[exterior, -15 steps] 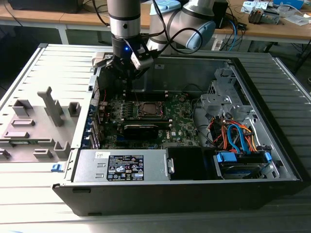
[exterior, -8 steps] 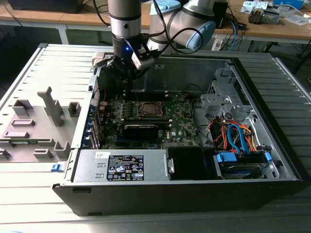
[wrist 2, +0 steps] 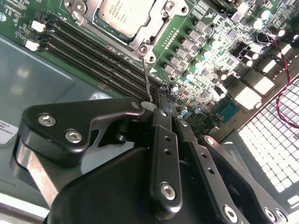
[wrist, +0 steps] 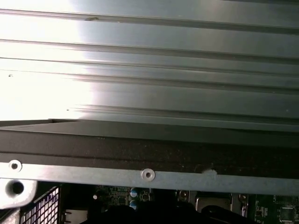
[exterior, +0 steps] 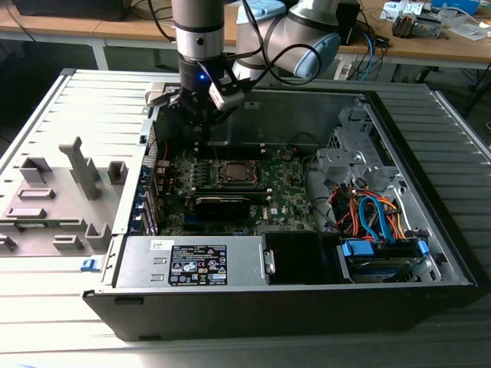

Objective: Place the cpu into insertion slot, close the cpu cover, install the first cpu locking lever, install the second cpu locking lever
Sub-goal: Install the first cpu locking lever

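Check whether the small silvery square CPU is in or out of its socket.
In: the small silvery square CPU lies flat inside the silver-rimmed socket, with the metal frame around it.

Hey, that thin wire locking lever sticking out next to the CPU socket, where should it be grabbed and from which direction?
Grip the locking lever near its free end, away from the cpu cover. It is a thin rod standing clear of the board, so come from above with one finger on each side; the gripper already sits at that end.

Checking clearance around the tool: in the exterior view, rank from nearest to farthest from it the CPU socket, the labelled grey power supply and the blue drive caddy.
1. Silver-rimmed CPU socket, just below the tool.
2. Labelled grey power supply, front edge.
3. Blue drive caddy, the exterior view's right.
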### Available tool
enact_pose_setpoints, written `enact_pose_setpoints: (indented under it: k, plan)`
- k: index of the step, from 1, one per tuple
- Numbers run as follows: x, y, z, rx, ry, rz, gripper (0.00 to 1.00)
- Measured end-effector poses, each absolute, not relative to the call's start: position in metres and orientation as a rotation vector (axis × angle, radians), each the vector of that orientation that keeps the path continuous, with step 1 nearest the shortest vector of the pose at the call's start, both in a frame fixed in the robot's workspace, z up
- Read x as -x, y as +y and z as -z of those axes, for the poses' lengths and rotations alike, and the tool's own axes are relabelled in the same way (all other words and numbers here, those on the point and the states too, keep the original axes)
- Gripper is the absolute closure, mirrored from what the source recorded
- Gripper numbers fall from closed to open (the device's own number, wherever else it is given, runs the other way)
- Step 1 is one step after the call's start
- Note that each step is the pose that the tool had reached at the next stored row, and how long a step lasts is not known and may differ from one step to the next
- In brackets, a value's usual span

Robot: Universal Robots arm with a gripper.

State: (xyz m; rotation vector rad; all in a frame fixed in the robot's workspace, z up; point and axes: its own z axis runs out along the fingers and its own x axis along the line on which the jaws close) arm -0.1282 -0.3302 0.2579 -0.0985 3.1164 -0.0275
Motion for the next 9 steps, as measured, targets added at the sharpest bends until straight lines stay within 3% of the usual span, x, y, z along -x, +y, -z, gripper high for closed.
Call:
enact_pose_setpoints:
  k: [9]
  plan:
    - [0.1229,-0.3302,-0.2579,0.099,3.116,0.027,0.89]
